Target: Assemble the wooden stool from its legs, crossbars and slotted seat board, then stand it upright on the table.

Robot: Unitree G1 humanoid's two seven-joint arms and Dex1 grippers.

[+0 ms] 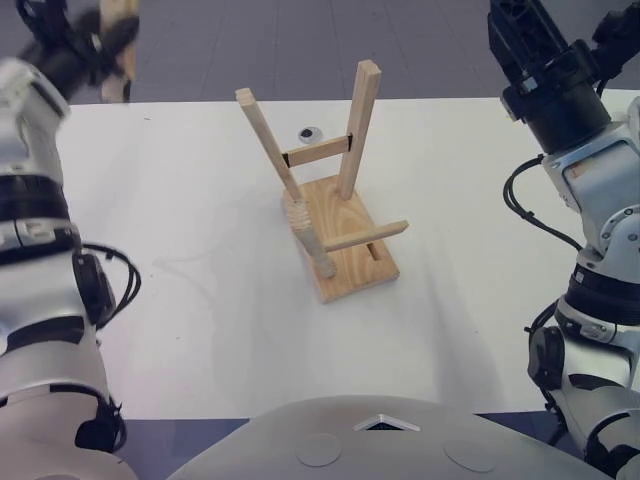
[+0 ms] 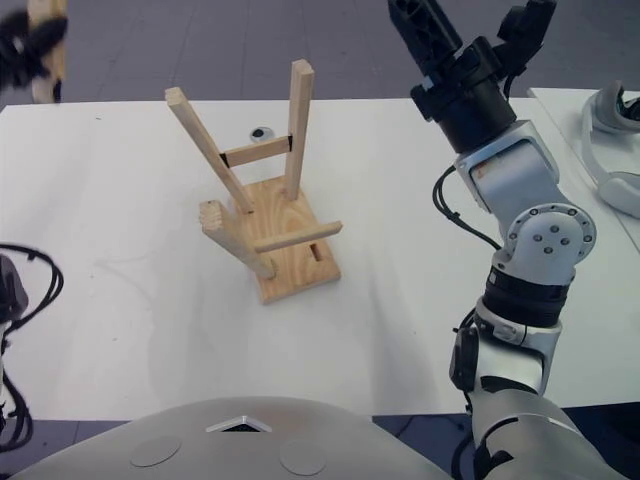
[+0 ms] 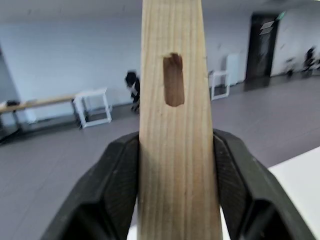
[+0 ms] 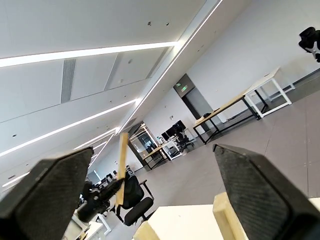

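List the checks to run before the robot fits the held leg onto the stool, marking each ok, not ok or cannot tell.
1. Grip on the leg by the left gripper: ok, fingers press both sides.
2. The mortise clear of the fingers: ok.
3. The right gripper free to help: ok, open and raised.
4. The seat board flat on the table: ok.
5. The free crossbar lined up with the mortise: not ok, the leg is held far off over the table's far left.
6. The fitted legs fully seated: cannot tell.
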